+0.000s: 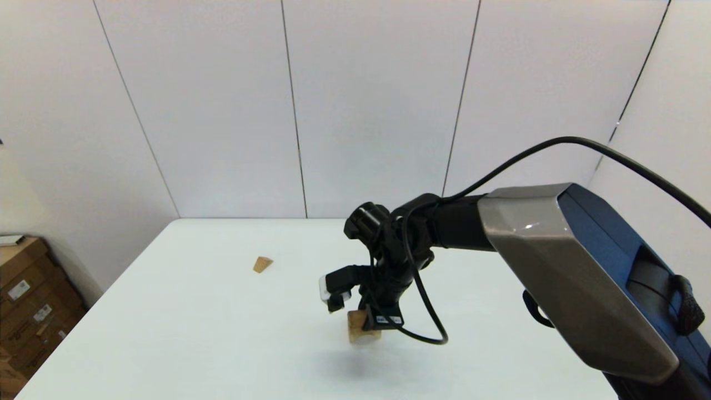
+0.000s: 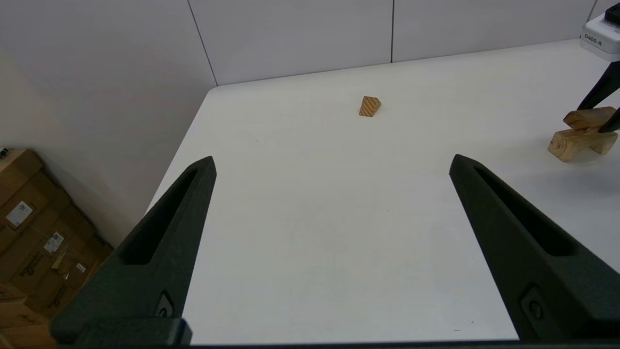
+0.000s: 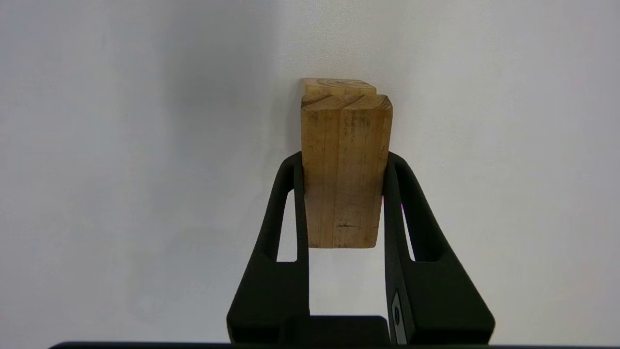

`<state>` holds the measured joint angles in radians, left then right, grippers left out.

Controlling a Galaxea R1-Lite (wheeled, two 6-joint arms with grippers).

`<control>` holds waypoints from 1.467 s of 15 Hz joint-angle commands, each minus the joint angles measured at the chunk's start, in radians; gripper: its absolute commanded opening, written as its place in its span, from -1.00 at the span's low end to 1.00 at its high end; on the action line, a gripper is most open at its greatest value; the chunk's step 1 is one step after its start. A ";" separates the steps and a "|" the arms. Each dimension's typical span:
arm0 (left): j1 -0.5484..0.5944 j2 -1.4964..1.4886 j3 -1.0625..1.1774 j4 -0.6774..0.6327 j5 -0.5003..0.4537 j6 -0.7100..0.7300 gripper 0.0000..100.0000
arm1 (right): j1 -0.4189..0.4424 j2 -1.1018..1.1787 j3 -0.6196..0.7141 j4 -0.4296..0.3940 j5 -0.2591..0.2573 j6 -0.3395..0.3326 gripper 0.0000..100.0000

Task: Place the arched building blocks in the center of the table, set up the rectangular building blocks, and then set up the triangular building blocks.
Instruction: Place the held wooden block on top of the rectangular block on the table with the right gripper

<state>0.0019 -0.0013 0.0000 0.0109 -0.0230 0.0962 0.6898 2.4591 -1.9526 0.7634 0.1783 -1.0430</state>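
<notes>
— Light wood is what I have in my right gripper (image 3: pixel 345 162): the rectangular building block (image 3: pixel 343 174), pinched between both fingers along its long sides.

— Where is it over the table (image 1: pixel 183 328)?

— Near the middle, pointing down. The slab sits just on top of the arched building block (image 2: pixel 576 141). From my left wrist camera it looks tilted across the arch, and I cannot tell whether it rests fully on it or only touches. From my right wrist camera only a sliver of the arch peeks out beyond the slab's far end.

— And your left gripper (image 2: pixel 332 162)?

— Spread wide, holding nothing, hanging above bare tabletop on my left side.

— The triangular building block (image 1: pixel 263 264)?

— Alone on the table, well apart from the other two, toward the far left as my head camera sees it.
</notes>
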 commanded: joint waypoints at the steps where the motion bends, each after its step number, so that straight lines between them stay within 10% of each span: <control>1: 0.001 0.001 0.000 0.000 0.000 0.000 1.00 | 0.002 -0.006 0.000 0.005 0.004 -0.006 -1.00; 22: 0.000 0.001 0.000 0.000 0.000 0.000 1.00 | 0.017 0.011 0.000 0.008 0.001 -0.006 -1.00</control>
<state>0.0017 -0.0013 0.0000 0.0104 -0.0226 0.0962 0.7077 2.4698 -1.9528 0.7677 0.1779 -1.0430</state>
